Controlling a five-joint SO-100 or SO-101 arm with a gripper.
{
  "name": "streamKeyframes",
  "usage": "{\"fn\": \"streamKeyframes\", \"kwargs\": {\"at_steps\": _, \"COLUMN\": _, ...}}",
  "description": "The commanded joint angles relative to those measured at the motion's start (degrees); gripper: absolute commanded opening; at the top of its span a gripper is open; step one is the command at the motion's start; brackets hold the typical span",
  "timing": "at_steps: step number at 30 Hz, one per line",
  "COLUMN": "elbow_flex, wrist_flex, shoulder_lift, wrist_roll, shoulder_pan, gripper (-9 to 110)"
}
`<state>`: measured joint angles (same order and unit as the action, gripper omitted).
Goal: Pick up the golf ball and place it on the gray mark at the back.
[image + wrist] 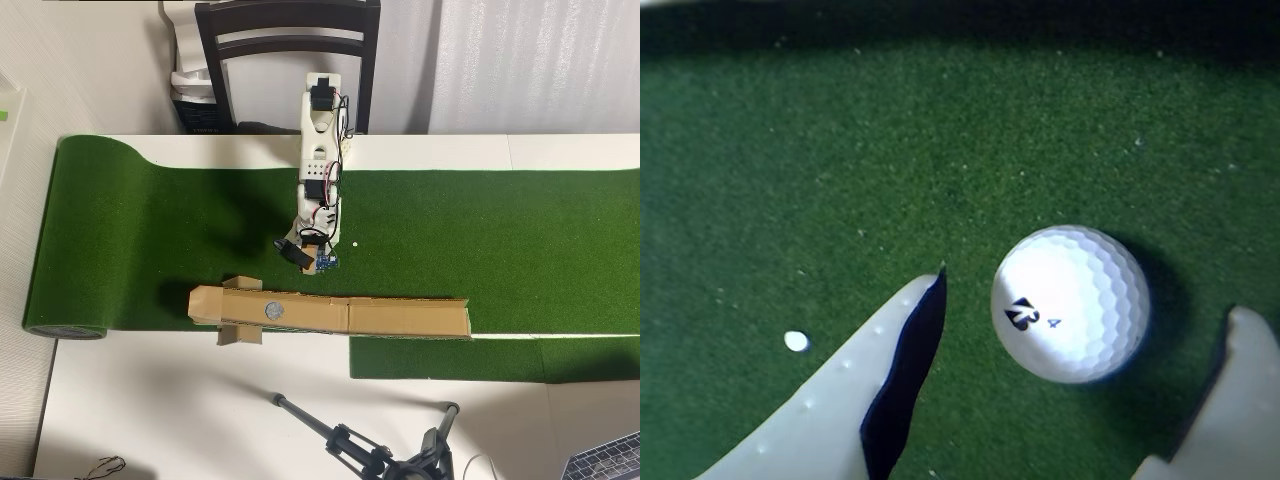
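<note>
Golf ball (pixel 1071 303) on green turf (pixel 840 170) between my two fingers, nearer the left one, my gripper (pixel 1090 300) spread wide, touching nothing, holding nothing

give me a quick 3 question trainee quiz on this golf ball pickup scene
1. True or false: in the wrist view the golf ball lies between the open fingers of the gripper.
2. What does the gray mark sit on: A) the green turf, B) the cardboard strip, C) the chair?
3. In the wrist view, which side of the ball is the tiny white speck on?

Key: 1 true. 2 B. 3 left.
</note>
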<state>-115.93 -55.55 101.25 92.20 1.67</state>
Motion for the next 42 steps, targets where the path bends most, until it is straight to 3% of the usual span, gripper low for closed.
{"fn": "streamKeyframes", "kwargs": {"at_steps": 1, "elbow_flex": 4.3, "wrist_flex": 1.9, "shoulder_lift": 0.9, "wrist_roll": 0.7, "shoulder_pan": 0.1, "gripper": 44}}
{"fn": "streamKeyframes", "kwargs": {"at_steps": 14, "elbow_flex": 4.9, "wrist_flex": 1.8, "shoulder_lift": -7.3, "wrist_roll": 0.0, "shoulder_pan": -0.2, "gripper": 44}}
{"fn": "streamKeyframes", "kwargs": {"at_steps": 42, "elbow_flex": 7.8, "wrist_flex": 2.2, "shoulder_lift": -8.3, "wrist_roll": 2.1, "shoulder_pan": 0.4, "gripper": 40}}
